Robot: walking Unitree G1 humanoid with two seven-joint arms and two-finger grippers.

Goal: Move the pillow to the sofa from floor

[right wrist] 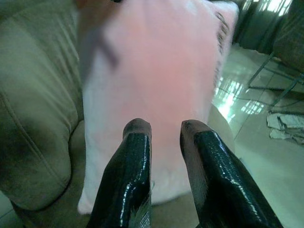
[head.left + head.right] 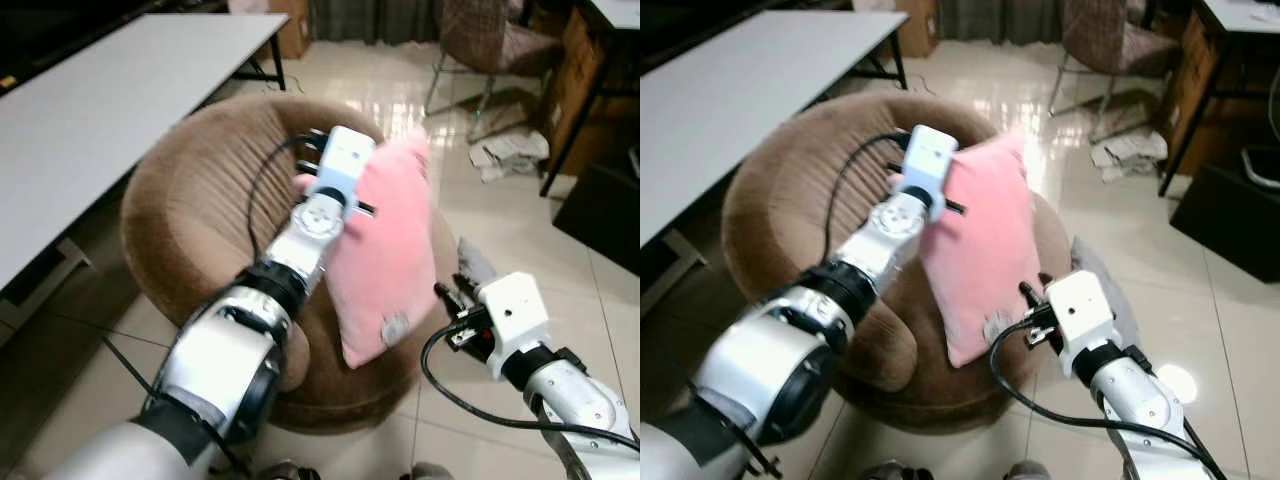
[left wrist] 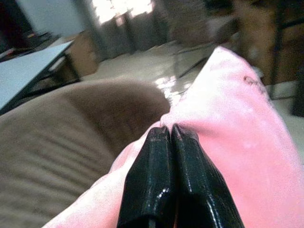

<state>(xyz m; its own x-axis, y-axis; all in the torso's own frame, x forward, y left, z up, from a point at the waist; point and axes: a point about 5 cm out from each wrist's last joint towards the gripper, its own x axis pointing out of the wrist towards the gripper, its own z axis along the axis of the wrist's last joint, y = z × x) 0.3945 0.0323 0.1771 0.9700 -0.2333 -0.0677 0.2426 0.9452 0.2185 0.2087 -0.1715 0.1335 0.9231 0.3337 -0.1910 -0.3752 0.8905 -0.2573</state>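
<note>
The left gripper (image 3: 172, 130) is pinching the pink pillow (image 2: 385, 255) at its upper left edge, its 2 black fingers (image 3: 152, 180) pressed tight together on the fabric. It is holding the pillow upright and slightly tilted over the seat of the round brown sofa (image 2: 200, 190), with the lower corner hanging near the sofa's right front rim. The right gripper (image 1: 165, 127) is pointing at the pillow's lower face from the right, its 2 fingers (image 1: 130, 166) standing slightly apart and clasping nothing. A grey table (image 2: 110, 90) is sitting to the left of the sofa. A chair (image 2: 490, 40) and crumpled paper (image 2: 510, 152) are lying on the tiled floor (image 2: 600, 320) at the far right.
</note>
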